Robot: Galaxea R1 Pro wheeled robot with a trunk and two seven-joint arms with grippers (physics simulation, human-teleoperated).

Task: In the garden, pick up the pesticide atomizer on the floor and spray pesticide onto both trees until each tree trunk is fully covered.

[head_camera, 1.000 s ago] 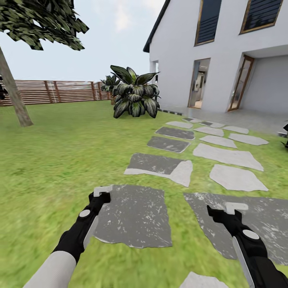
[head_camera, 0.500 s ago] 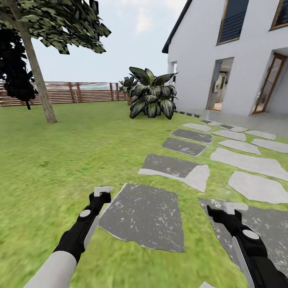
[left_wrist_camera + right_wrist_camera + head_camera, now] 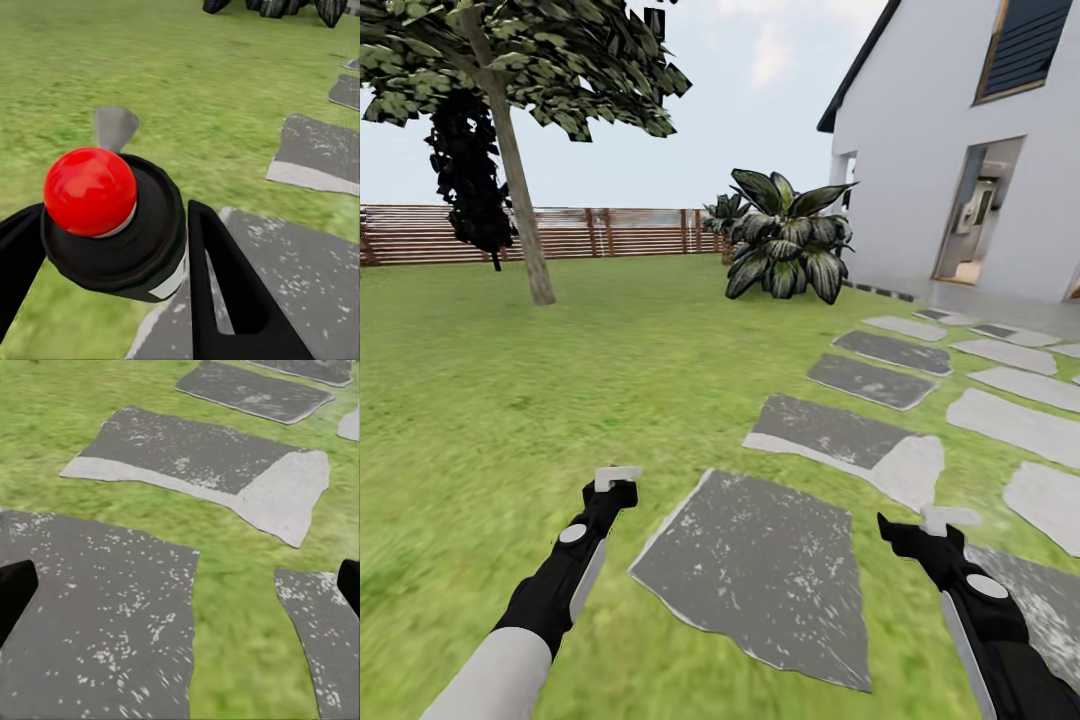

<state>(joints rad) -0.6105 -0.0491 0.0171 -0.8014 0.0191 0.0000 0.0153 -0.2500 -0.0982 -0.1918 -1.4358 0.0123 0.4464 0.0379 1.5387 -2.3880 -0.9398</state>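
Between the fingers of the left tool (image 3: 612, 482), as the left wrist view shows it, sits a small black body topped with a red ball and ending in a grey spout. I take this to be the pesticide atomizer (image 3: 112, 225), already off the floor. The tool's two fingers stand narrow on either side of it and appear to press against it. The right tool (image 3: 925, 528) holds nothing, and in its own wrist view the fingers stand wide, out at the edges.

Both arms hang low over the lawn (image 3: 510, 380), beside a grey stepping stone (image 3: 760, 570), the nearest of a run of them leading toward the white house (image 3: 940, 150). One tree (image 3: 520, 190) with a pale bare trunk stands far off to the left. It is near the slatted fence (image 3: 620, 232), with a darker thin tree (image 3: 465, 170) just behind it. A broad-leaved plant (image 3: 785, 240) grows by the house corner. No whitish speckles show on the trunk, so I judge that spraying has not begun.

The risks from here:
- The spout may point away from the trunk on arrival, so the mist would miss it.
- Stopping too far off could leave the bark only partly covered.
- The dark tree or the plant could be mistaken for a target.
- The grip looks slight, so a jolt on the drive might tilt the atomizer.
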